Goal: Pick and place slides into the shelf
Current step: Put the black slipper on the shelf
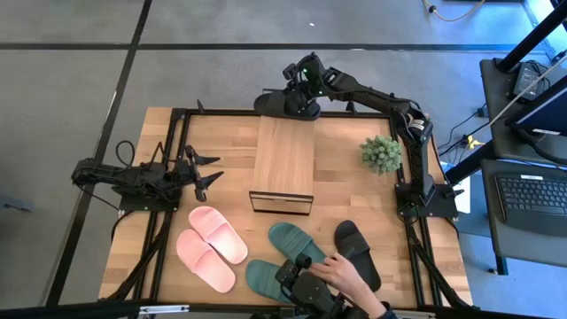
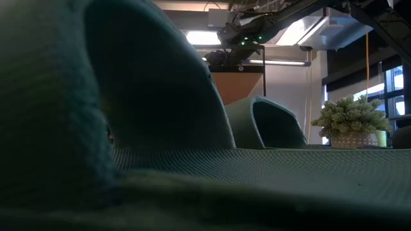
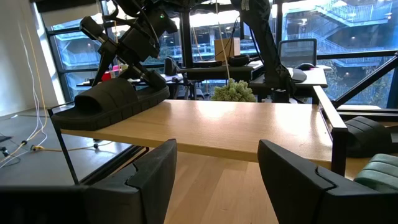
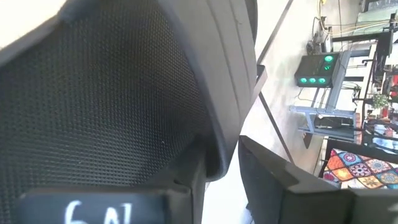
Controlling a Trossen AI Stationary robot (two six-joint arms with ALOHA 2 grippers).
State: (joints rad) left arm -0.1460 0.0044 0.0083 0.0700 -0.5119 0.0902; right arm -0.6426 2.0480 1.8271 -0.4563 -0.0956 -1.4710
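Observation:
One black slide (image 1: 285, 104) lies on the far end of the shelf (image 1: 283, 164), a light wood board in a black frame, and partly overhangs it. My right gripper (image 1: 303, 87) is shut on that slide. My left gripper (image 1: 211, 173) waits open near the table's left, pointing at the shelf. The pink pair (image 1: 211, 246), the green pair (image 1: 285, 255) and the other black slide (image 1: 357, 252) rest sole-down near the near edge. In the low view a green slide (image 2: 128, 128) fills most of the picture. My right gripper holds the black slide by the sole's rim (image 4: 214, 106), behind the strap (image 3: 102, 99). The rim is pinched between the two fingers (image 4: 186, 180). In the left wrist view the fingers (image 3: 148, 76) slant down from above and the far side. The sole rests on the shelf's top board (image 3: 236, 124).
A potted plant (image 1: 382, 153) stands right of the shelf. A person's hand (image 1: 344, 273) reaches in over the near edge beside the green slides, next to a dark object (image 1: 306, 276). Bare tabletop (image 1: 226, 142) lies between my left gripper and the shelf.

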